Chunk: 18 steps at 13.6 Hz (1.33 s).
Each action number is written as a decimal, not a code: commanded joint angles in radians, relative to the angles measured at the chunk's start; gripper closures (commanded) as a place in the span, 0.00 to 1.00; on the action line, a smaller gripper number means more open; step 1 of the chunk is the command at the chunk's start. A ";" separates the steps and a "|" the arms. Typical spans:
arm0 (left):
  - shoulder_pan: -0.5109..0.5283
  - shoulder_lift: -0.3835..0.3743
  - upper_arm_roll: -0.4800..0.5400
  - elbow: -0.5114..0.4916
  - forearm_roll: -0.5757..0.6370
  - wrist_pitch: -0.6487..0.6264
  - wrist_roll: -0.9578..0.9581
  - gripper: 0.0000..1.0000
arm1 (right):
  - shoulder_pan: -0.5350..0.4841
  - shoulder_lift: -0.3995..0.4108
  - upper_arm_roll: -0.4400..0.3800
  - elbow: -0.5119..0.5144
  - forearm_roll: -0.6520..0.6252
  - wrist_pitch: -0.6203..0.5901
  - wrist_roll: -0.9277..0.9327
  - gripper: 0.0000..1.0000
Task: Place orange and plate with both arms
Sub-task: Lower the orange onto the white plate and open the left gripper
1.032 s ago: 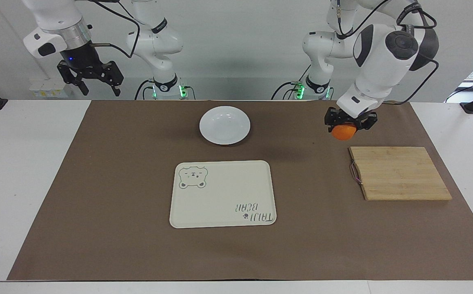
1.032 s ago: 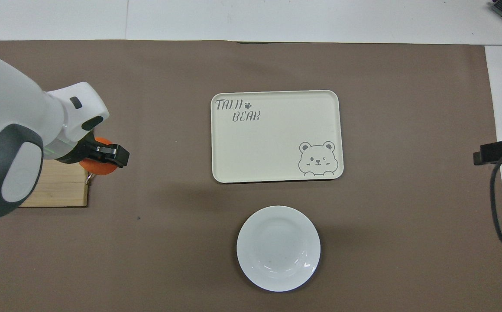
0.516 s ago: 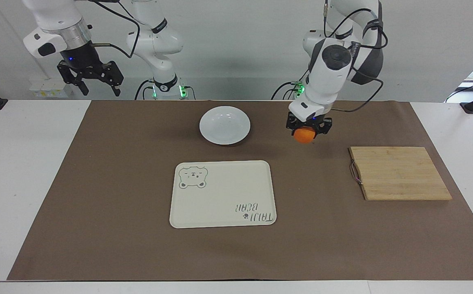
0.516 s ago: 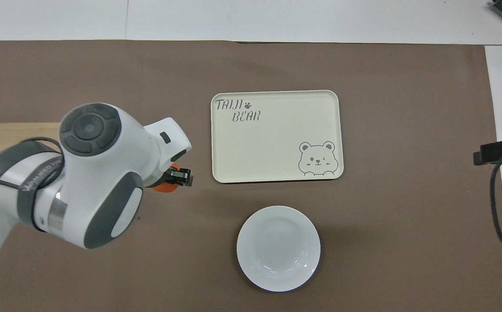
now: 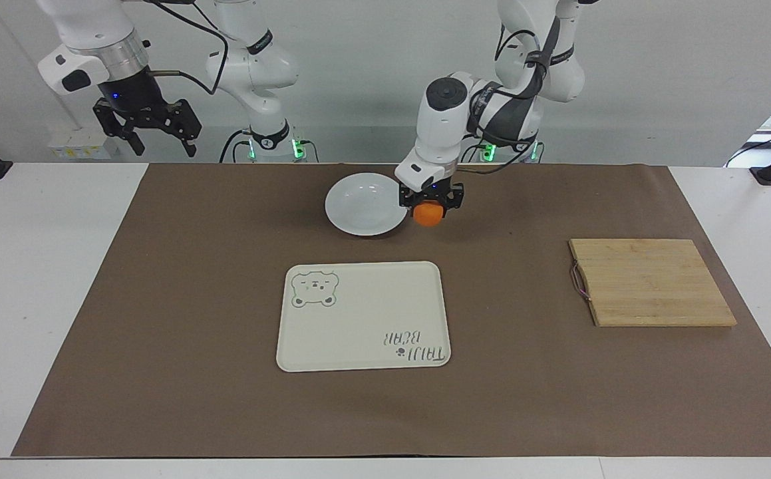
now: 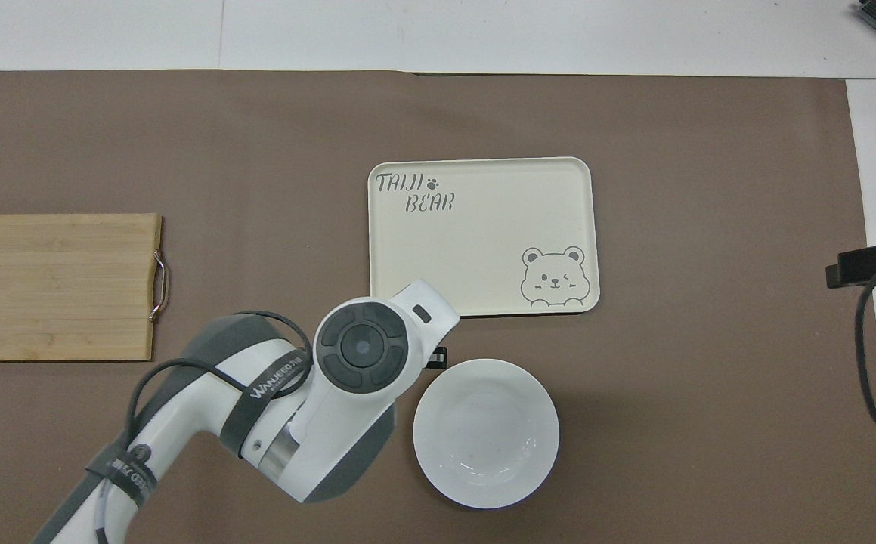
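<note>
- The bench point(image 5: 39, 279) is white with a brown mat point(image 5: 192, 299) over most of it; its ends run out of both views.
- The left arm point(image 5: 491, 113) reaches in from its base; in the overhead view its wrist housing covers nearly everything below it, leaving only a small black corner showing beside the plate.
- The right arm point(image 5: 92, 46) waits raised over its own end of the bench; its upper links are cut off at the top of the facing view, and the overhead view shows only a dark tip at its edge.
- The tray point(image 5: 364, 315) lies flat on the mat, well clear of both sets of fingers.
- The board point(image 5: 651, 282) lies at the left arm's end of the bench, well apart from the fingers; one end is cut off in the overhead view.
- The plate point(image 5: 362, 203) sits on the mat just beside the left fingers, with its rim next to them.
- The right fingers point(image 5: 147, 138) hang spread apart, holding nothing.
- The left fingers point(image 5: 430, 203) are closed on the orange point(image 5: 428, 214), which pokes out below them, just off the plate's rim; whether it overlaps the rim cannot be told.
- The orange is fully hidden in the overhead view.
</note>
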 commanded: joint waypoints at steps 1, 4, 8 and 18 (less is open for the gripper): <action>-0.095 0.027 0.022 -0.031 -0.006 0.102 -0.132 1.00 | -0.007 0.000 0.009 0.003 -0.009 0.006 0.020 0.00; -0.166 0.056 0.022 -0.031 -0.005 0.150 -0.240 1.00 | -0.007 0.000 0.009 0.003 -0.009 0.007 0.020 0.00; -0.233 0.108 0.022 -0.037 -0.006 0.200 -0.318 1.00 | -0.007 0.000 0.009 0.003 -0.009 0.006 0.020 0.00; -0.224 0.079 0.034 -0.033 0.004 0.200 -0.410 0.00 | -0.010 -0.015 0.009 -0.062 0.103 0.010 -0.020 0.00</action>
